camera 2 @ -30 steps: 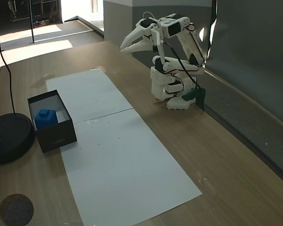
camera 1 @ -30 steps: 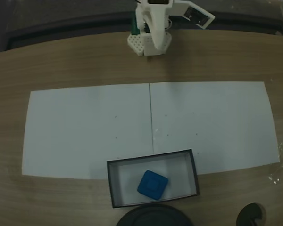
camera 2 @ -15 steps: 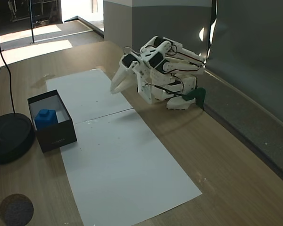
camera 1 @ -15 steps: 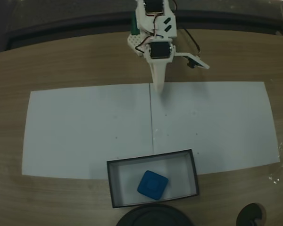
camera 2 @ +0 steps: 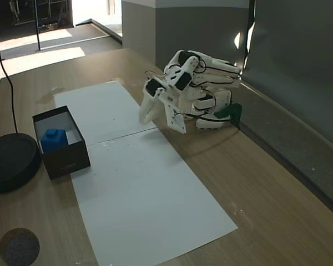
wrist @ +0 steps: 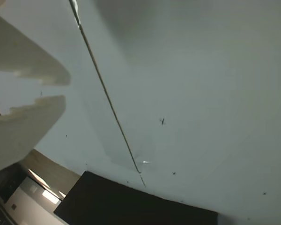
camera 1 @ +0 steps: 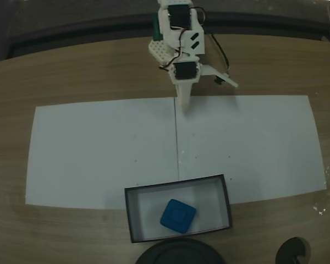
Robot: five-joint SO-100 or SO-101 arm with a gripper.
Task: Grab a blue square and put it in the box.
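Note:
The blue square (camera 1: 177, 215) lies inside the box (camera 1: 176, 182), a shallow black-walled tray with a white floor at the near edge of the paper. In another fixed view the blue square (camera 2: 53, 138) sits in the box (camera 2: 69, 160) at the left. My gripper (camera 1: 182, 108) points down at the paper's far edge beside the seam, far from the box. Its tip (camera 2: 145, 119) hangs just above the sheet. In the wrist view the two white fingers (wrist: 28, 126) stand nearly together with nothing between them, and the box's black wall (wrist: 131, 206) lies ahead.
Two white paper sheets (camera 1: 99, 154) meet at a seam across the wooden table. A round black disc (camera 1: 179, 254) sits just on the near side of the box, and a smaller dark disc (camera 1: 291, 253) lies to its right. The arm's base (camera 1: 165, 49) stands at the table's far edge.
The arm has folded down from a raised pose, bringing the gripper low over the paper near the seam. The blue square has stayed in the box.

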